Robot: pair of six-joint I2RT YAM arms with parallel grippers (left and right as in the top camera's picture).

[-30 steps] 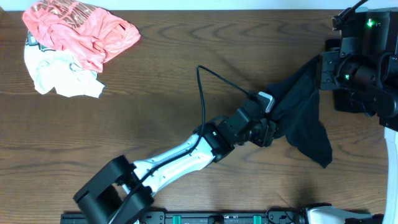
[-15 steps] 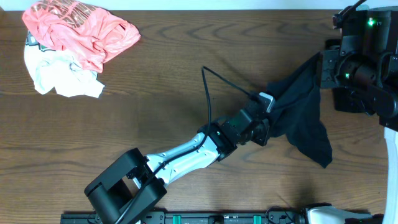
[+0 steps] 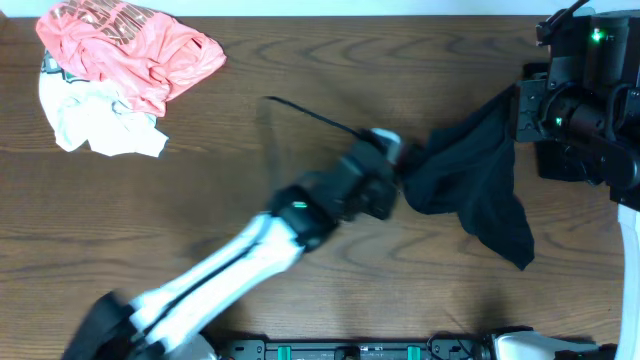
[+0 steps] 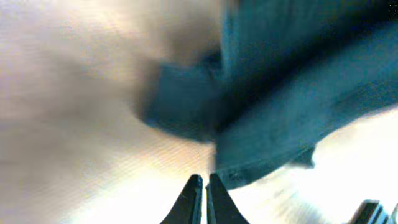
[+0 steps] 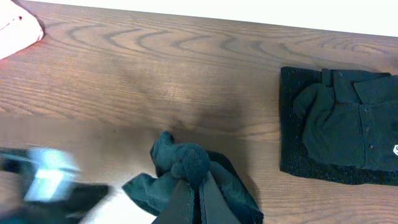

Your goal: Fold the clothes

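From overhead, the black garment [image 3: 470, 185] is seen right of centre on the table [image 3: 300, 50], one corner pinched and lifted by the right gripper [image 3: 514, 108], probably for spreading. The blurred left gripper [image 3: 398, 168] is set at its left edge. In the left wrist view, the jaws are pressed together at the hem; whether cloth is caught cannot be told. In the right wrist view, folded black clothes [image 5: 339, 134] are stacked to the right; their small white logo [image 5: 395, 149] cannot be read.

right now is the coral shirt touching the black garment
No, the coral shirt lies in the upper left of the overhead view, well apart from the black garment bunched at the right.
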